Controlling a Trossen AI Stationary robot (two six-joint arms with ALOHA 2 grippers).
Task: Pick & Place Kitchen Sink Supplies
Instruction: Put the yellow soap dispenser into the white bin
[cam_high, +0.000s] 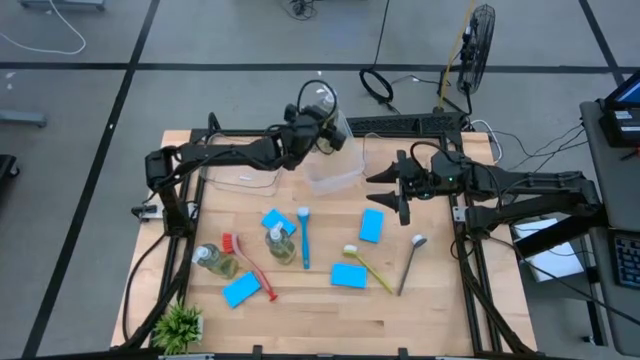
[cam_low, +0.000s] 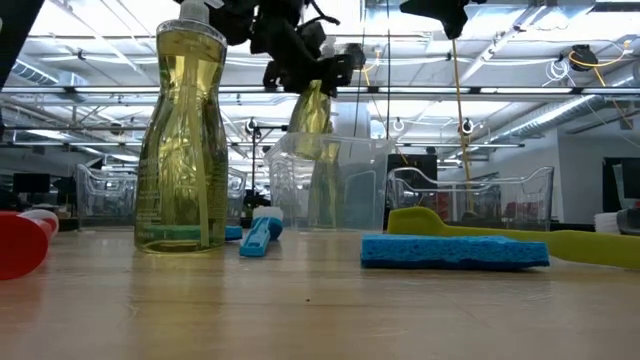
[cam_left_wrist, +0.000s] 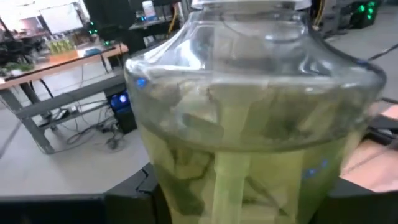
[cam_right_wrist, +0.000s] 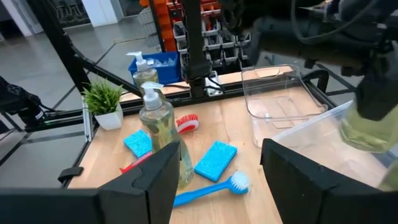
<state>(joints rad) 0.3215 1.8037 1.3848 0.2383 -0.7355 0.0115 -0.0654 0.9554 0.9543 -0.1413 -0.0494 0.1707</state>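
Soap bottle held over clear bin

Left pincer (cam_high: 318, 118) grips a clear soap bottle (cam_left_wrist: 249, 124) above the bin (cam_high: 333, 178) at twelve o'clock; my left wrist view shows its yellow-green liquid. Right pincer (cam_high: 402, 198) hovers wide near a flat blue sponge (cam_high: 371, 225). Two bottles (cam_right_wrist: 163, 134) stand on the wooden counter (cam_high: 300, 315).

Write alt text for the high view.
The left gripper holds a soap bottle above a clear bin at the table's far edge. The right gripper hovers open over scattered blue sponges, brushes and two more bottles.
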